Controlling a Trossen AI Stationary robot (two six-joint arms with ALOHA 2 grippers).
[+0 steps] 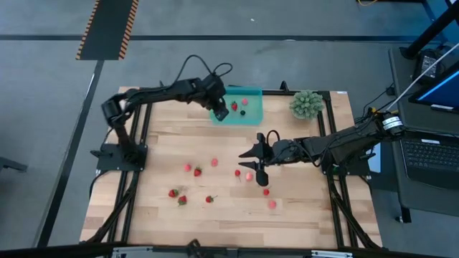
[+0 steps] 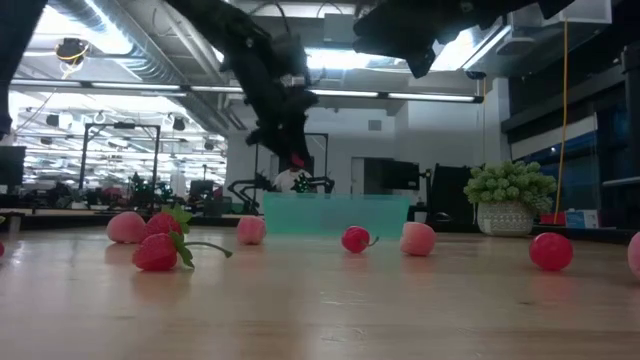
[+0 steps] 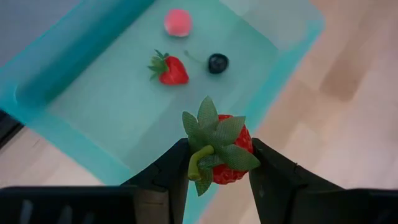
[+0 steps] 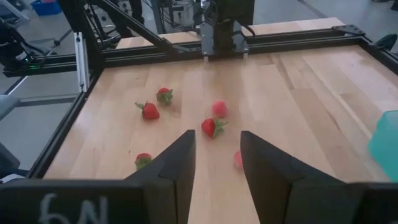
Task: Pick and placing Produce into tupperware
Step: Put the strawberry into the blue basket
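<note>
From my overhead camera I count ten loose berries on the table [image 1: 301, 222]. Starting at the left, a pair [image 1: 177, 196] lies side by side near the front. Then come two more [image 1: 192, 170] up by the middle, one with a stem [image 1: 209, 199] and a pink one [image 1: 214, 163]. Right of centre there is one at [image 1: 237, 173], and two sit toward the front right, [image 1: 266, 191] and [image 1: 272, 203].

My left gripper [image 1: 219, 111] hangs over the near left corner of the teal container [image 1: 252, 93] at the back of the table. Its fingers are pinched on a red strawberry [image 3: 224, 155] with a leafy green top. Inside the container I count three pieces: a pink berry [image 3: 177, 22], a strawberry [image 3: 171, 70] and a dark berry [image 3: 217, 63].

My right gripper [image 1: 254, 163] hovers above the table's middle. Its fingers stand partly apart with nothing between them, and a pink piece [image 1: 248, 175] lies just beside it.

One spiky green potted plant sits at the back right.
</note>
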